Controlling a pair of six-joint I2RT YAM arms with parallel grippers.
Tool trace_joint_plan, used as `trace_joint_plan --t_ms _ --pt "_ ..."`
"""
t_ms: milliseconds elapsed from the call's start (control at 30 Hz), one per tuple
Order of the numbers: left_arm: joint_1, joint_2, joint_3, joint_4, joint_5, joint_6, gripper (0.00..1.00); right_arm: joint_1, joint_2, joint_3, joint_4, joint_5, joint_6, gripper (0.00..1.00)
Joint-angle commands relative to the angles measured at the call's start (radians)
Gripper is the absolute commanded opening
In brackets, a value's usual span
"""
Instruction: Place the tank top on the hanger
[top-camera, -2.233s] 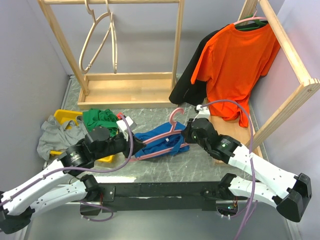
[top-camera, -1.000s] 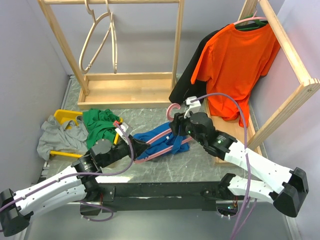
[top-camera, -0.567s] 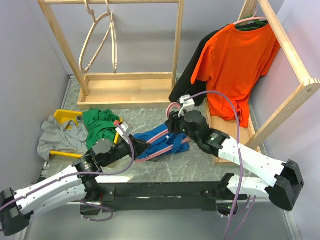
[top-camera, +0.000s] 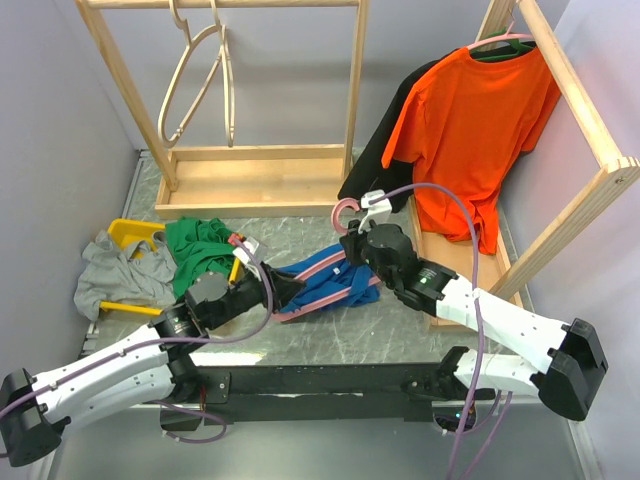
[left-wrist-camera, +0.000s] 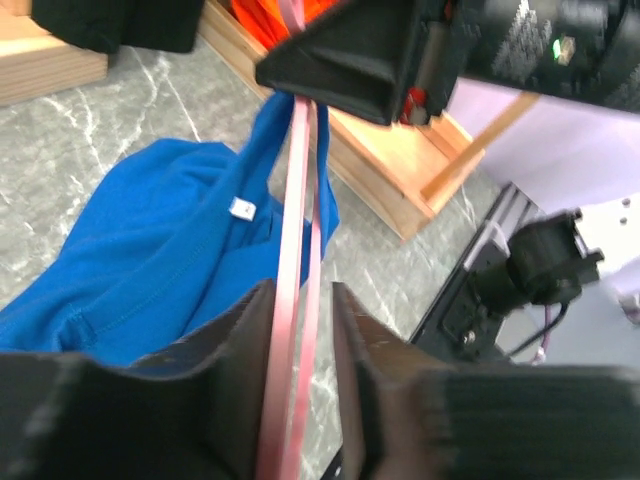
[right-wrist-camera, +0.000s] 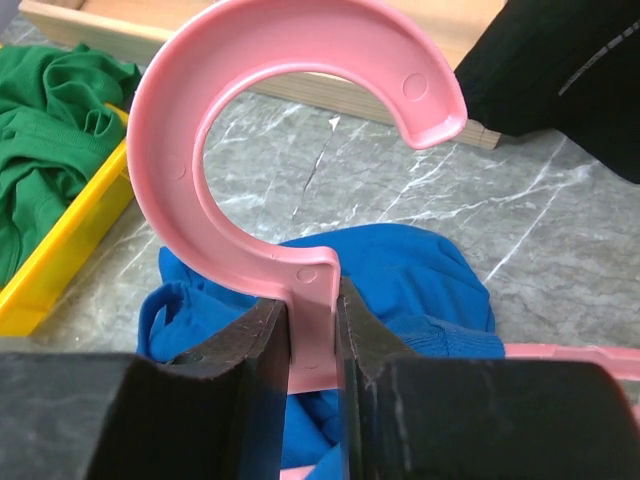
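Observation:
The pink hanger (top-camera: 322, 268) lies slanted over the blue tank top (top-camera: 340, 291) at the table's middle, hook (top-camera: 345, 211) pointing to the back. My left gripper (top-camera: 284, 291) is opening around the hanger's near-left end; in the left wrist view the two pink bars (left-wrist-camera: 296, 300) run between my fingers, with the tank top (left-wrist-camera: 140, 250) and its white label (left-wrist-camera: 240, 208) to the left. My right gripper (top-camera: 352, 246) is shut on the hanger's neck (right-wrist-camera: 314, 315) just below the hook (right-wrist-camera: 290, 110). The tank top (right-wrist-camera: 410, 275) bunches beneath, partly threaded on the hanger.
A green garment (top-camera: 200, 245), a yellow bin (top-camera: 135, 235) and a grey cloth (top-camera: 110, 272) lie at the left. An orange t-shirt (top-camera: 470, 130) and a black garment (top-camera: 375, 165) hang on the right wooden rack (top-camera: 590, 130). A wooden rack with beige hangers (top-camera: 200, 85) stands behind.
My right gripper has moved left from the hanger's right side to the neck under the hook. My left arm has moved only a little, still at the hanger's left end.

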Motion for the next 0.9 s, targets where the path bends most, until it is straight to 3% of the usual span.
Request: trace_joint_plan --t_ms 0,33,133,233,367,433,667,867 --pt "-0.005 0.025 0.094 -0.021 -0.098 -0.057 0.43 0.019 -0.015 -0.002 0.085 0.081 -0.012 0.00" --pt "-0.005 0.036 0.104 -0.056 -0.123 -0.067 0.58 0.025 -0.014 -0.002 0.088 0.092 -0.012 0.00" --pt "-0.005 0.053 0.157 -0.173 -0.271 -0.133 0.71 0.053 -0.009 -0.012 0.098 0.169 -0.026 0.00" --pt "-0.002 0.080 0.222 -0.330 -0.479 -0.267 0.68 0.084 -0.006 -0.021 0.111 0.233 -0.042 0.00" --pt "0.020 0.134 0.284 -0.574 -0.589 -0.441 0.58 0.105 0.002 -0.030 0.120 0.290 -0.055 0.00" --pt "0.038 0.162 0.282 -0.587 -0.572 -0.446 0.57 0.111 0.000 -0.039 0.128 0.308 -0.058 0.00" --pt "0.191 0.251 0.220 -0.490 -0.306 -0.378 0.51 0.127 -0.004 -0.050 0.134 0.350 -0.068 0.00" --pt "0.245 0.343 0.203 -0.394 -0.183 -0.338 0.53 0.134 -0.004 -0.055 0.128 0.393 -0.062 0.00"
